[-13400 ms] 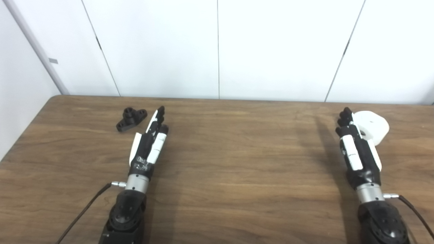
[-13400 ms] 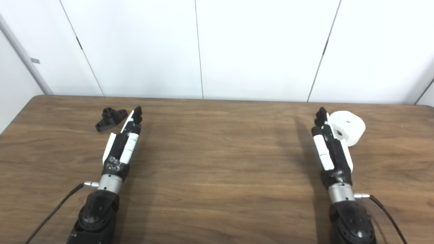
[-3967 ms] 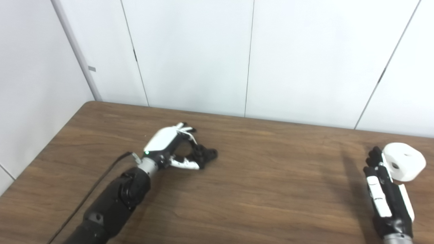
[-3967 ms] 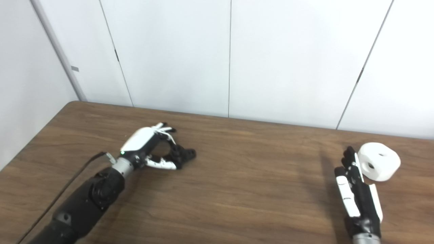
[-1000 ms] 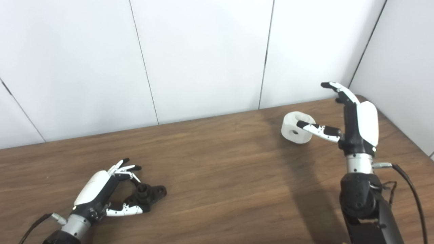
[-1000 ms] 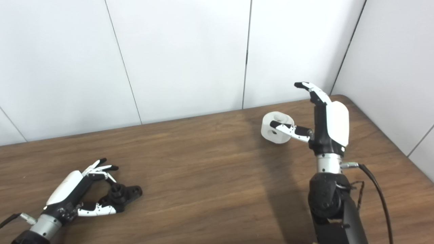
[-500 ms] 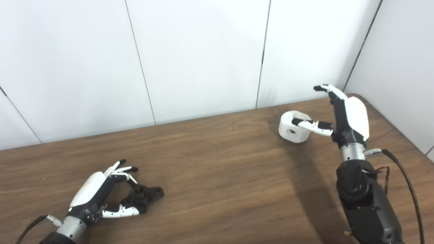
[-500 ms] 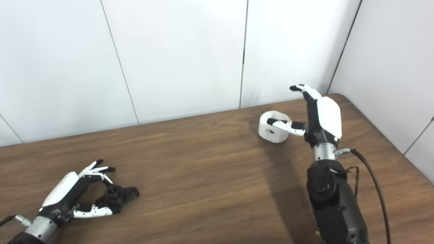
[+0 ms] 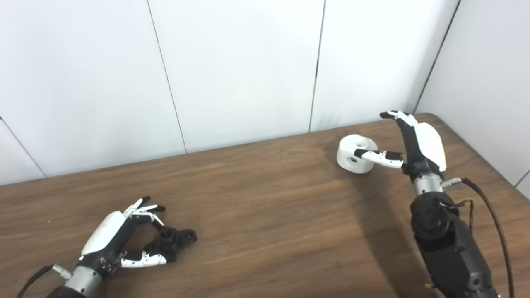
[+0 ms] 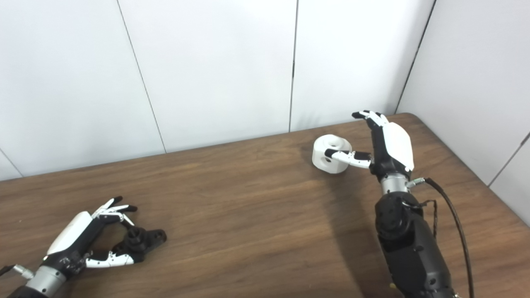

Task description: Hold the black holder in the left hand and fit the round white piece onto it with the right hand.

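Note:
The black holder (image 9: 174, 240) lies flat on the wooden table (image 9: 265, 215) at the near left. My left hand (image 9: 120, 238) holds it, with the thumb under the holder's near end and the fingers spread above it. The round white piece (image 9: 356, 154) sits at the far right of the table. My right hand (image 9: 410, 142) is open to the right of it: the thumb reaches out to it and the fingers are raised clear of it without closing.
White wall panels stand behind the table and along its right side. The table's rounded far right corner (image 9: 434, 118) is just behind the right hand. A black cable (image 9: 492, 219) trails from the right wrist.
The camera has shifted a little. My right hand has come lower toward the white piece, thumb nearer the table. The left hand and holder have kept their pose.

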`<state>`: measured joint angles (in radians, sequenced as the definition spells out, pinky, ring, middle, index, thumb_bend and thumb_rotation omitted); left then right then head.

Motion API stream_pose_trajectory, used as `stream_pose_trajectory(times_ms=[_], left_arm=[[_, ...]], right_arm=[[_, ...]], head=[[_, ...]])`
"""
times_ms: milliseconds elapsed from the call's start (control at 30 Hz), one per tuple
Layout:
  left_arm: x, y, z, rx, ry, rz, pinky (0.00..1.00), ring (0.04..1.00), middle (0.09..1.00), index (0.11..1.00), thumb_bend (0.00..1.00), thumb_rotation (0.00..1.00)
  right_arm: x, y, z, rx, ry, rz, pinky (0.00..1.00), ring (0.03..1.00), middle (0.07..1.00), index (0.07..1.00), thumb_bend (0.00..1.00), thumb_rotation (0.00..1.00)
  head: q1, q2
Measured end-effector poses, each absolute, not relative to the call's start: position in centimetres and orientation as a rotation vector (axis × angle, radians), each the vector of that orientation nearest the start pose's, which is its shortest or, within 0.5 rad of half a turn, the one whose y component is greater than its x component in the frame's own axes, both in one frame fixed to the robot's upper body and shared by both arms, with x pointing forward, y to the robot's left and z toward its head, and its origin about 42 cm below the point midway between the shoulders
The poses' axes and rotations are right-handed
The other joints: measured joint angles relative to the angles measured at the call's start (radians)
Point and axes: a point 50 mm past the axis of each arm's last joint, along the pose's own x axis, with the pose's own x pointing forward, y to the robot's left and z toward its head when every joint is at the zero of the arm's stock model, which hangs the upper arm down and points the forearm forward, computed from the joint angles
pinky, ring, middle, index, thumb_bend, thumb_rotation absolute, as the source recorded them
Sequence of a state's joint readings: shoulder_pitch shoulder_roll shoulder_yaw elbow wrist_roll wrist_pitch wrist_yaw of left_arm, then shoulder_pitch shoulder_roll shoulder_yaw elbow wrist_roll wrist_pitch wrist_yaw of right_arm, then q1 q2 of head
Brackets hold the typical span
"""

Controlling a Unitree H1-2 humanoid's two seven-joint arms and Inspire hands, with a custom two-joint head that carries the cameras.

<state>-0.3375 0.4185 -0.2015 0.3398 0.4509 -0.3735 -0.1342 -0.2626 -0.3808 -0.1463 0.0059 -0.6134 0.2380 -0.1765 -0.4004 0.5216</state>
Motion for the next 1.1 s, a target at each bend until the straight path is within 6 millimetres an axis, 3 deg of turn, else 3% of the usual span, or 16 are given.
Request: stream_pose_trajectory(times_ms=[667,1100], left_arm=[[38.3,28.4,13.7,0.91,-0.279,-0.445,1.0,0.992,0.841,0.484,0.52,0.04],[38.2,28.6,13.7,0.906,-0.277,-0.445,1.0,0.992,0.841,0.483,0.52,0.04]], right_arm=[[36.6,-37.5,21.0,-0.953,-0.052,-0.468,0.83,1.0,0.933,0.805,0.78,0.51],[37.1,-37.7,20.5,-0.952,-0.016,-0.467,0.87,1.0,0.947,0.802,0.78,0.5]], head=[[-0.015,-0.005],[-0.023,-0.005]])
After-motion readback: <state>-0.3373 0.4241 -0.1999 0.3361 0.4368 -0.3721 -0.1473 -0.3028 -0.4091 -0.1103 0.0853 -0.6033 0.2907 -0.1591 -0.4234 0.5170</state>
